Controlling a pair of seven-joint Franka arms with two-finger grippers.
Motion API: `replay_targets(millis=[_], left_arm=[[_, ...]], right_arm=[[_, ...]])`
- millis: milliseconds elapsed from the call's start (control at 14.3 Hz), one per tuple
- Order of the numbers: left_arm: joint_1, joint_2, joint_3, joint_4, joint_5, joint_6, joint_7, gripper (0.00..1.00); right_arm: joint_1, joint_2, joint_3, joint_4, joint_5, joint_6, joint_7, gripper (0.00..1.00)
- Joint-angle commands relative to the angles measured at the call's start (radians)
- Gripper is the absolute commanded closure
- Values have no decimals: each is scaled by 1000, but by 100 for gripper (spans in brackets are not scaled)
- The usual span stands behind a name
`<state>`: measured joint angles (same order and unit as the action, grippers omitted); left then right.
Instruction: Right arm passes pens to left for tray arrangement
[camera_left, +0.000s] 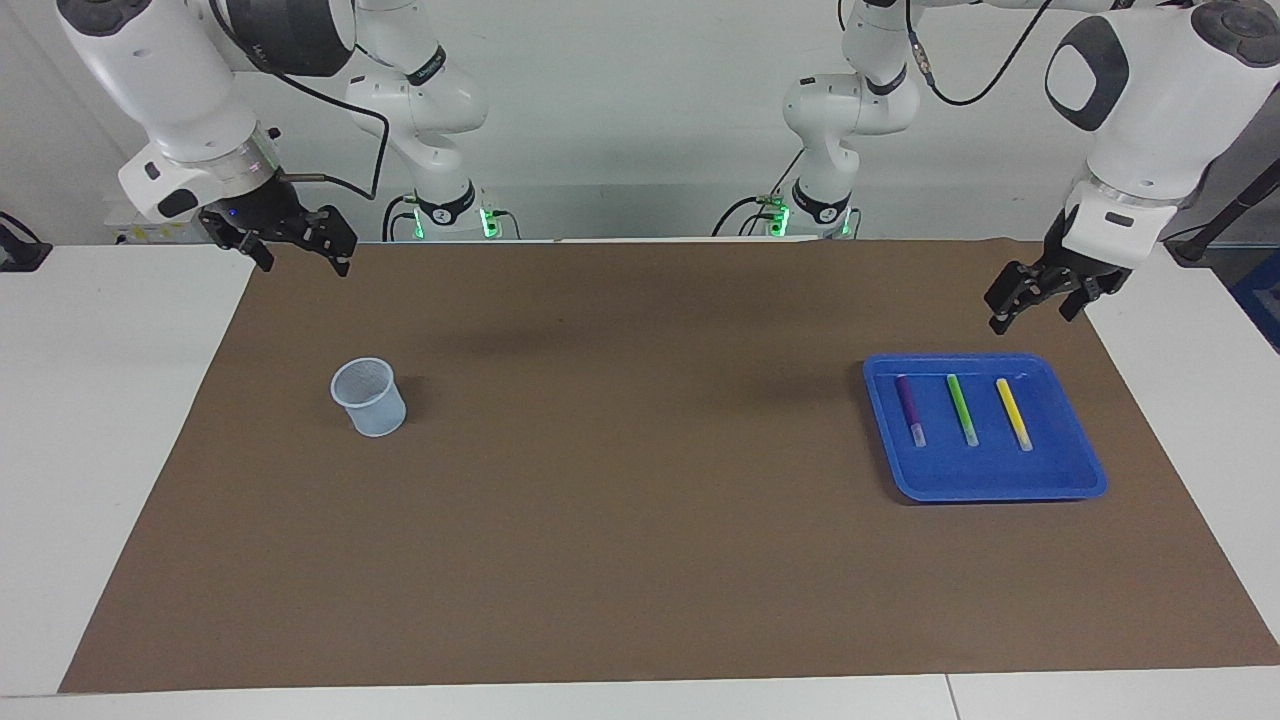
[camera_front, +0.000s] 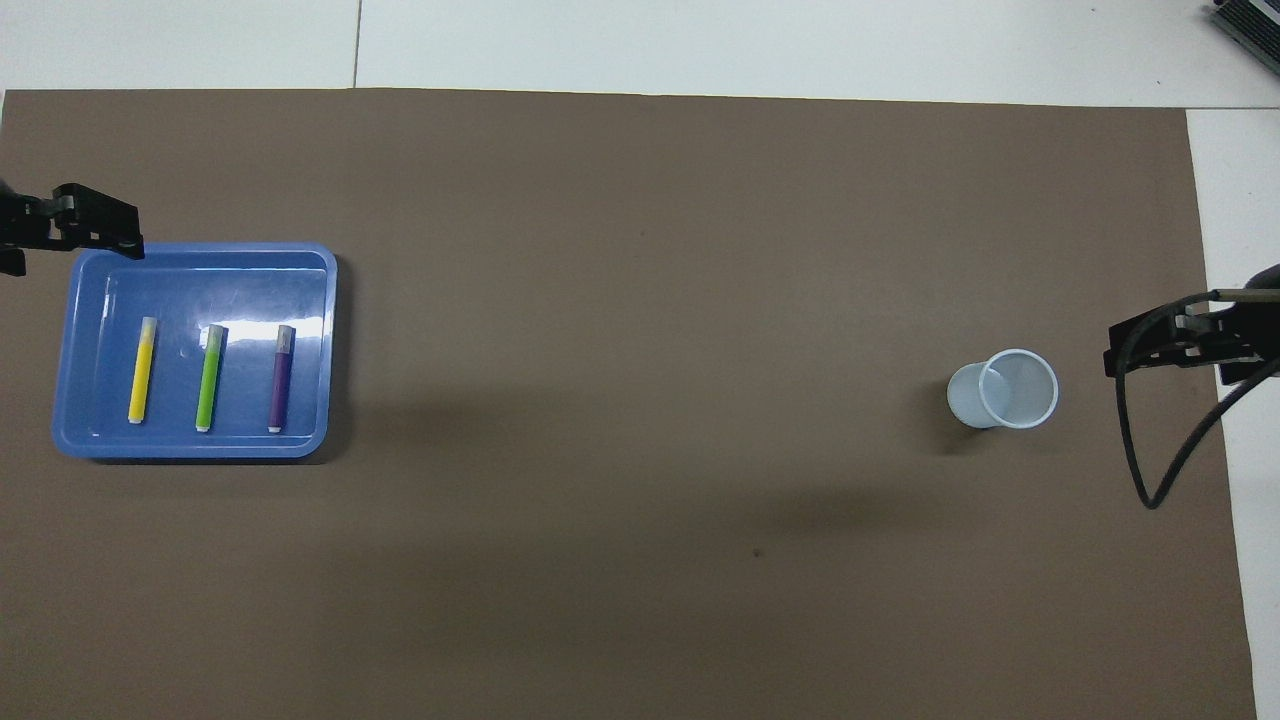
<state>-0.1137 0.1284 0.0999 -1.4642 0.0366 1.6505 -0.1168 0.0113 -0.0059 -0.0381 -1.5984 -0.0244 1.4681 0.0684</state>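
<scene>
Two tools, both wide open and empty: left tool (camera_left: 1032, 298) above brown mat beside tray (camera_left: 1060, 478); right tool (camera_left: 290, 243) waiting over mat's corner.

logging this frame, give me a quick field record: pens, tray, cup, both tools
pens: purple pen, green pen, yellow pen, side by side, apart, lying in the tray
tray: blue tray, at the left arm's end of the mat
cup: plastic cup, upright, empty, at the right arm's end
left tool: open, empty, raised beside the tray
right tool: open, empty, waiting
</scene>
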Motion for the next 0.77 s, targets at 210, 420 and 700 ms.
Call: replay_targets(millis=[210, 420, 700], left_arm=[[-26, -29, 41, -21, -18, -34, 88, 0], [-26, -29, 31, -19, -18, -32, 89, 0], [-31, -35, 24, -38, -20, -14, 88, 0]], right_arm=[[-5, 9, 9, 14, 4, 1, 14, 0], [-5, 9, 9, 14, 4, 1, 16, 0], [-5, 9, 9, 15, 4, 1, 14, 0]])
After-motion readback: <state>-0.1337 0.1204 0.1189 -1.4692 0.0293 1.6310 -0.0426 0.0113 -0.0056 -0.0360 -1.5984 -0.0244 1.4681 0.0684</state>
